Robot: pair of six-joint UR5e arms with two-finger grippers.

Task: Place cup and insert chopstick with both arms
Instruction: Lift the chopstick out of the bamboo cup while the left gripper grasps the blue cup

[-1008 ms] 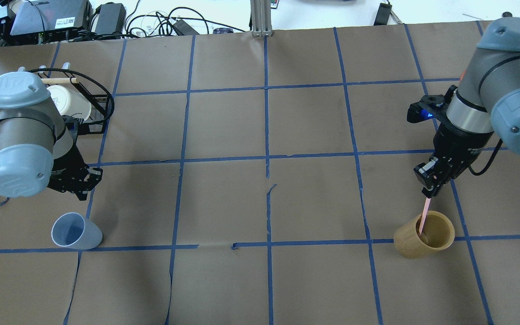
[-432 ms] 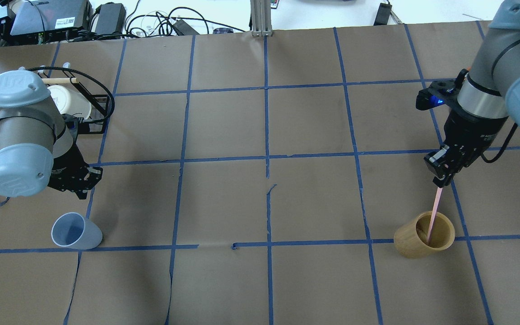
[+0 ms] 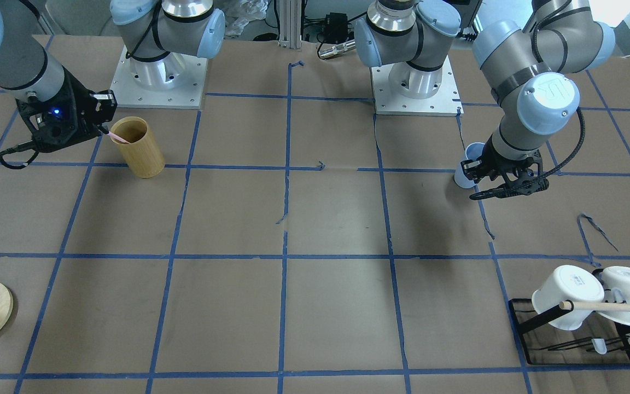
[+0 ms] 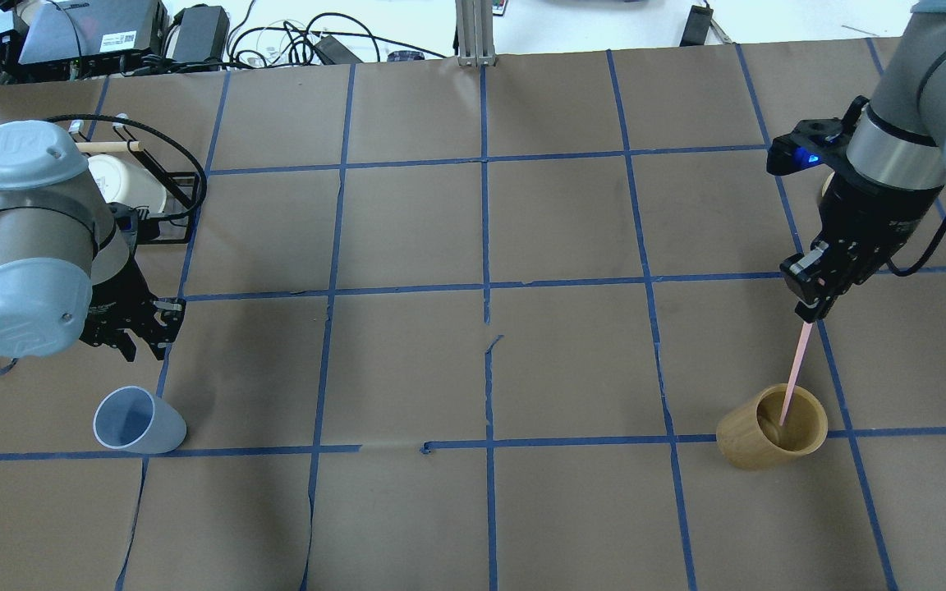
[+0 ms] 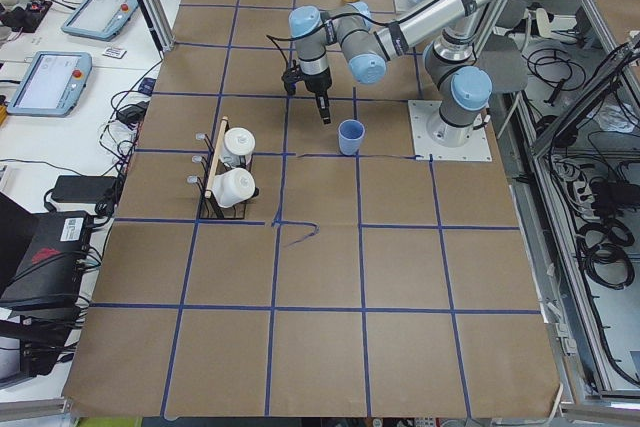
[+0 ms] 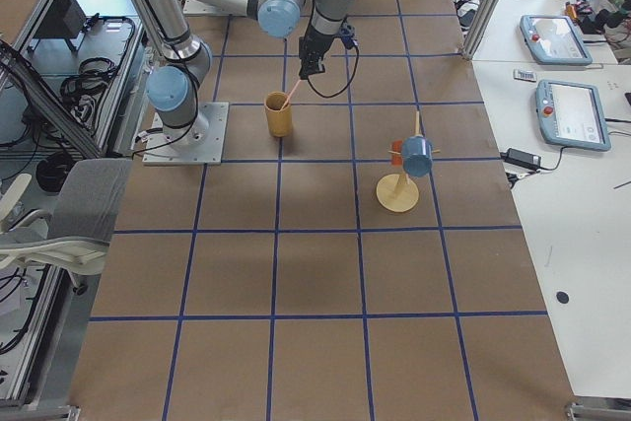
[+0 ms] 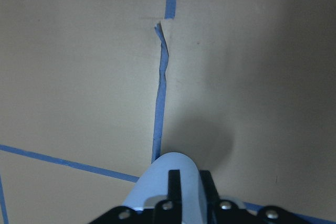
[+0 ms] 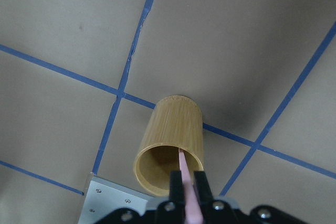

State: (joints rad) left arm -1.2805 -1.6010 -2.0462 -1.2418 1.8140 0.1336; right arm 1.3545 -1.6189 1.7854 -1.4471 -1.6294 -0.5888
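The right gripper (image 4: 807, 312) pinches the top end of the pink chopstick (image 4: 794, 371), jaws pressed on it from both sides. It is gripped high, probably so that the long free end can lead the way. The stick slants down toward the robot, and its lower end is already inside the mouth of the bamboo cup (image 4: 746, 443), which stands upright on the near right of the table (image 4: 407, 230), just in front of the right arm's base. Whether the tip touches the cup's floor I cannot tell. The slant looks deliberate: once let go, the stick should lean on the rim instead of tipping out.

On the near left stands the blue cup (image 4: 141, 423), mouth up, on the brown paper beside a blue tape line — that half of the task looks yet to be done. The left gripper (image 7: 190, 182) hangs above it and a little farther out, apart from it and carrying nothing. In its wrist view the fingertips sit close together, and I cannot tell whether they are pressed shut or a slot apart. Holding off from the cup avoids knocking it over.
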